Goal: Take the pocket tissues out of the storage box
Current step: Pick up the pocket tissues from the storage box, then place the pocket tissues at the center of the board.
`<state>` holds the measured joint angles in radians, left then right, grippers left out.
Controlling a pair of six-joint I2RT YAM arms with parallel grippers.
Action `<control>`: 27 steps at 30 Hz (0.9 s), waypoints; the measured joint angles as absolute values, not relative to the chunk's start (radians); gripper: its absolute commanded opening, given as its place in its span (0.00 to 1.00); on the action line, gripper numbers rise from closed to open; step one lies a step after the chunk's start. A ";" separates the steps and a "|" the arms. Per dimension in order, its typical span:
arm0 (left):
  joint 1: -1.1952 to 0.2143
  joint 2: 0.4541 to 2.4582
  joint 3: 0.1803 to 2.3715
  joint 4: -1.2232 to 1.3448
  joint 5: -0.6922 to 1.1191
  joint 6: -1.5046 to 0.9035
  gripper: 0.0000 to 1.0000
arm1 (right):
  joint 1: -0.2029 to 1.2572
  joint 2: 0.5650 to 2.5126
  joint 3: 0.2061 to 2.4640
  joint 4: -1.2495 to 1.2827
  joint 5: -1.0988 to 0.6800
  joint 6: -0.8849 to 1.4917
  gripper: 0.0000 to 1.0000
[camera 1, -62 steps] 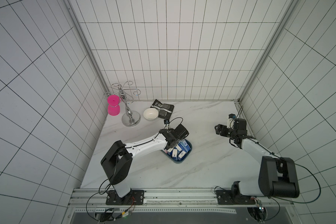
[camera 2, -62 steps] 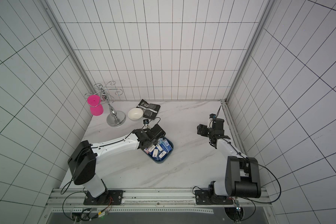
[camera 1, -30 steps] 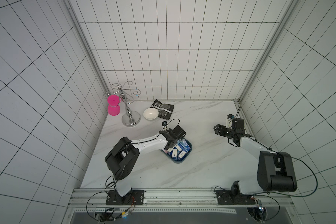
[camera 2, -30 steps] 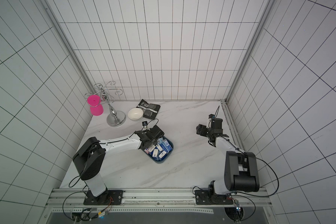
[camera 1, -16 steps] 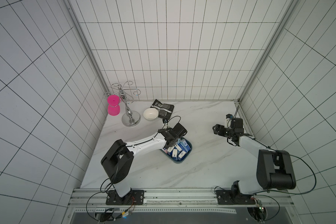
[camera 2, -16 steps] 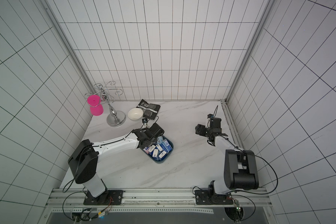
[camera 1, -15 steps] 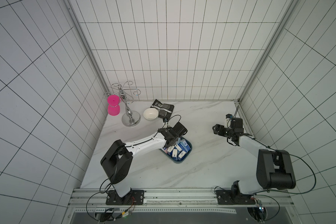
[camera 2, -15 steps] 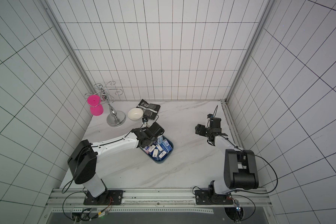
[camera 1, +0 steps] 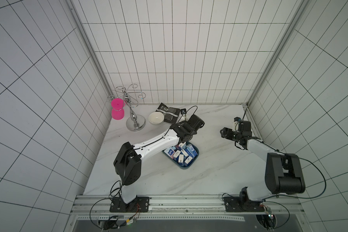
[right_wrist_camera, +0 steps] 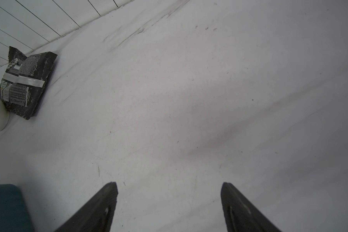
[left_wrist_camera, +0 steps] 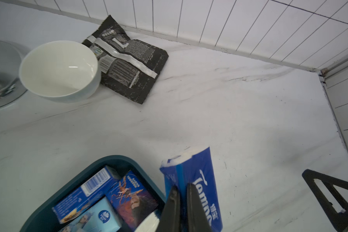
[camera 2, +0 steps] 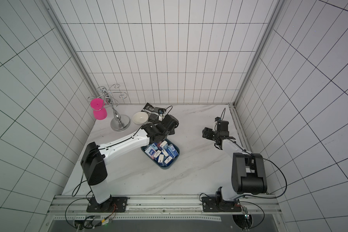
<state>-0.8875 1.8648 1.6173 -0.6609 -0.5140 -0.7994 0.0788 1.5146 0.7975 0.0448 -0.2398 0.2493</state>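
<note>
My left gripper (left_wrist_camera: 182,187) is clenched on one dark blue packet (left_wrist_camera: 191,170) of the pocket tissues; in the left wrist view the two fingers stand very near to each other with a thin edge of the packet pinched between them. The packet sits just past the rim of the storage box (left_wrist_camera: 100,162), over bare counter (left_wrist_camera: 229,100). The box itself lies near the middle of the counter, and in both top views the other pocket tissues (camera 1: 181,155) (camera 2: 161,153) are inside it, lying mixed at different angles. The left gripper is at the far end of the box (camera 1: 197,149) (camera 2: 167,168).

My right gripper (right_wrist_camera: 169,183) is released, the fingers wide apart with nothing between them, above bare counter near the right edge (camera 1: 224,133) and well apart from the box.

Toward the back left corner a white bowl (left_wrist_camera: 58,70) touches a black pouch (left_wrist_camera: 127,60).
</note>
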 measured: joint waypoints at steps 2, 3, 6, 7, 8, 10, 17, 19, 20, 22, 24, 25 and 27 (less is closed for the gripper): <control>-0.894 1.933 1.666 -0.644 -0.477 -0.781 0.07 | 0.073 1.514 0.797 0.047 -0.213 0.265 0.85; -0.897 1.970 1.695 -0.637 -0.458 -0.774 0.07 | 0.070 1.514 0.797 0.049 -0.199 0.274 0.86; -0.905 2.060 1.755 -0.609 -0.406 -0.760 0.08 | 0.058 1.504 0.796 0.060 -0.156 0.298 0.86; -0.908 2.085 1.769 -0.600 -0.389 -0.757 0.08 | 0.054 1.497 0.795 0.065 -0.140 0.304 0.86; -0.908 2.104 1.778 -0.594 -0.378 -0.755 0.08 | 0.052 1.492 0.794 0.070 -0.129 0.309 0.86; -0.909 2.148 1.801 -0.585 -0.353 -0.748 0.08 | 0.051 1.480 0.794 0.082 -0.108 0.316 0.86; -0.909 2.273 1.873 -0.550 -0.298 -0.732 0.10 | 0.051 1.468 0.790 0.099 -0.075 0.327 0.86; -0.909 2.293 1.876 -0.545 -0.286 -0.732 0.15 | 0.051 1.468 0.788 0.100 -0.066 0.327 0.86; -0.909 2.299 1.876 -0.546 -0.281 -0.734 0.17 | 0.051 1.468 0.788 0.100 -0.065 0.328 0.86; -0.909 2.304 1.876 -0.546 -0.271 -0.727 0.31 | 0.051 1.468 0.788 0.101 -0.063 0.329 0.86; -0.909 2.303 1.876 -0.544 -0.265 -0.728 0.36 | 0.051 1.468 0.788 0.101 -0.063 0.330 0.86; -0.909 2.303 1.876 -0.543 -0.265 -0.725 0.39 | 0.051 1.468 0.788 0.101 -0.063 0.330 0.86; -0.909 2.301 1.876 -0.546 -0.271 -0.718 0.45 | 0.051 1.468 0.788 0.101 -0.063 0.330 0.86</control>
<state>-0.9089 2.3009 1.8763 -0.5465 -0.2707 -0.7177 0.0513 1.4677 0.7879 0.1009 -0.0631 0.3298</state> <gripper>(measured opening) 0.408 0.863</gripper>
